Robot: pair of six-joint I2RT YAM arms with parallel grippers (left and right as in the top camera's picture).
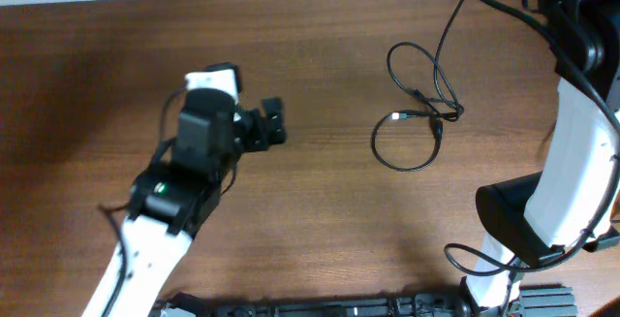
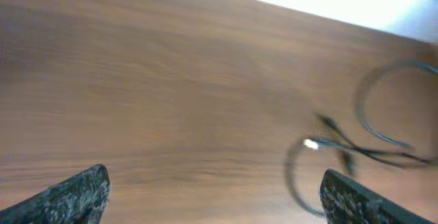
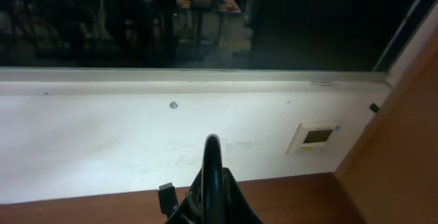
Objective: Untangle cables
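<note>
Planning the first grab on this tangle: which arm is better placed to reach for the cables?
Left. The left gripper is open and faces the cables; the right gripper is shut and aimed at the wall.

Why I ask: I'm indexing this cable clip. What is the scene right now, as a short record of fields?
surface: wooden table
cables: thin, black, in overlapping loops right of centre; white-tipped plug inside the tangle
left gripper: open, over bare wood left of the cables, not touching them
right gripper: shut, nothing visibly held, facing the wall
task state: cables tangled, neither gripper on them
</note>
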